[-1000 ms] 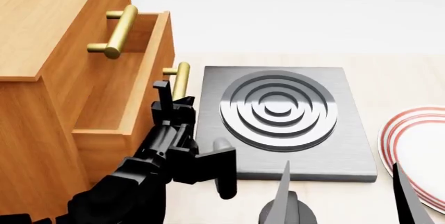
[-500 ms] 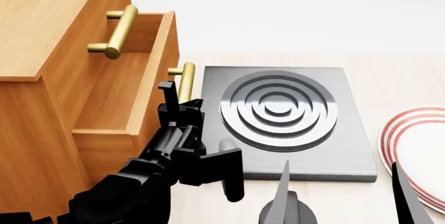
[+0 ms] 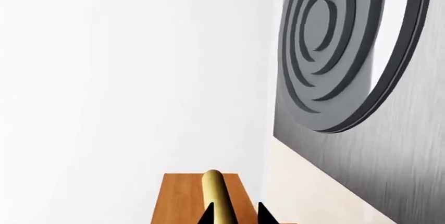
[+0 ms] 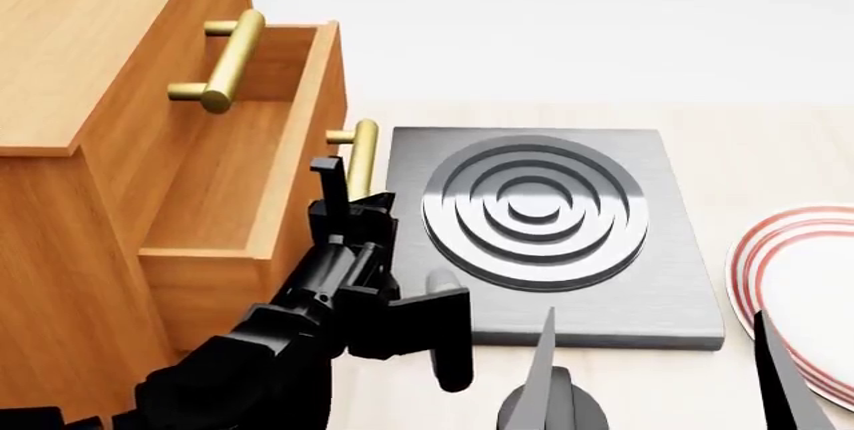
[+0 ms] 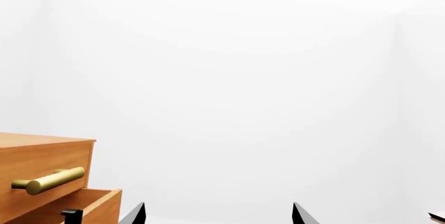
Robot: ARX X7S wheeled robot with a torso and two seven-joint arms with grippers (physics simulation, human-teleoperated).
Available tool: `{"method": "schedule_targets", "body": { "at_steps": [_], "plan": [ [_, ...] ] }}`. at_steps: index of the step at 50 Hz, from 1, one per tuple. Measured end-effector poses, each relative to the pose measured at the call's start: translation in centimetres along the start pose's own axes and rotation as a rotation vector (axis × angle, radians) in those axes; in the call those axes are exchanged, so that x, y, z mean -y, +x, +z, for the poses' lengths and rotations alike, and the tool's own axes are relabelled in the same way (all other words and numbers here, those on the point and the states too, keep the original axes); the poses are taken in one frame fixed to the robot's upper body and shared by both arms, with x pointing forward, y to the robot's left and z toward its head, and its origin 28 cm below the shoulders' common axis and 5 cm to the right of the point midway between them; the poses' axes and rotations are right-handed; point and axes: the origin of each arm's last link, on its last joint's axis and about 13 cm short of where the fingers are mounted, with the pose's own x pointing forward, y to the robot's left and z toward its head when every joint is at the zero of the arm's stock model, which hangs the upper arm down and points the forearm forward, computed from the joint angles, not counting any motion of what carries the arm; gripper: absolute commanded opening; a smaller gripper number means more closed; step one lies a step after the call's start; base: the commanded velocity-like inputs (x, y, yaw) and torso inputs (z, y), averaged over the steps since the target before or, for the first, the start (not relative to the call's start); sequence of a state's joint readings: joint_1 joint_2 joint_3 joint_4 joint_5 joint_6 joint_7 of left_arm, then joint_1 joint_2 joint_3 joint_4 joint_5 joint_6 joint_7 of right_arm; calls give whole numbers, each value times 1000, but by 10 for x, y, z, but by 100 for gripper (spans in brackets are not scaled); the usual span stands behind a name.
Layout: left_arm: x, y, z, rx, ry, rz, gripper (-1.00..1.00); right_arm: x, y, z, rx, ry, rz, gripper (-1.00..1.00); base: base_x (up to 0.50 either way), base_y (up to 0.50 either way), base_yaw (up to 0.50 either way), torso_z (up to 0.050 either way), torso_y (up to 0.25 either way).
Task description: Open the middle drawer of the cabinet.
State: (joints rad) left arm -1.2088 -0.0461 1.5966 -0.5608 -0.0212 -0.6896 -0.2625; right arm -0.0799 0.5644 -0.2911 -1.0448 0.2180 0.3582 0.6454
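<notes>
The orange-brown cabinet (image 4: 67,80) stands at the left of the head view. Its middle drawer (image 4: 214,190) is pulled partly out, showing its bare wooden inside. The drawer's brass handle (image 4: 360,150) sits between the fingers of my left gripper (image 4: 347,190), which is shut on it. In the left wrist view the handle (image 3: 214,193) runs up from between the two black fingertips over the drawer front (image 3: 182,198). My right gripper (image 4: 661,380) hangs open at the front, holding nothing. The right wrist view catches the cabinet (image 5: 41,153) and the drawer's edge (image 5: 97,203).
The topmost drawer's brass handle (image 4: 220,60) sticks out above the open drawer. A grey hotplate (image 4: 534,220) with raised rings lies just right of the drawer front. A white plate (image 4: 801,280) with red rings sits at the right edge.
The middle drawer has slid a little further out toward the hotplate, and my left gripper has moved the same way with its handle. The right arm has stayed put.
</notes>
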Motion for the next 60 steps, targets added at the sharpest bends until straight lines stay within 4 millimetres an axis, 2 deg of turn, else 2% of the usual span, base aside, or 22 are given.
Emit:
{"method": "schedule_targets", "body": {
  "at_steps": [7,15,16,30,52,60],
  "plan": [
    [-17,-9,38,194,17,150,-100,0,0,0,0,0,0,100,0,0,0,0,1],
    [-27,-18,60,313,8,245,-100,0,0,1,0,0,0,100,0,0,0,0,0],
    [-28,-18,62,321,5,253,100,0,0,1,-1,0,0,100,0,0,0,0,0],
    [-47,-19,70,347,-41,342,100,0,0,1,0,-2,0,100,0,0,0,0,0],
    [-65,-12,62,292,11,465,100,0,0,1,1,-3,2,100,0,0,0,0,0],
    [-76,-8,59,271,-32,500,100,-1,0,1,0,-3,3,100,0,0,0,0,0]
  ]
}}
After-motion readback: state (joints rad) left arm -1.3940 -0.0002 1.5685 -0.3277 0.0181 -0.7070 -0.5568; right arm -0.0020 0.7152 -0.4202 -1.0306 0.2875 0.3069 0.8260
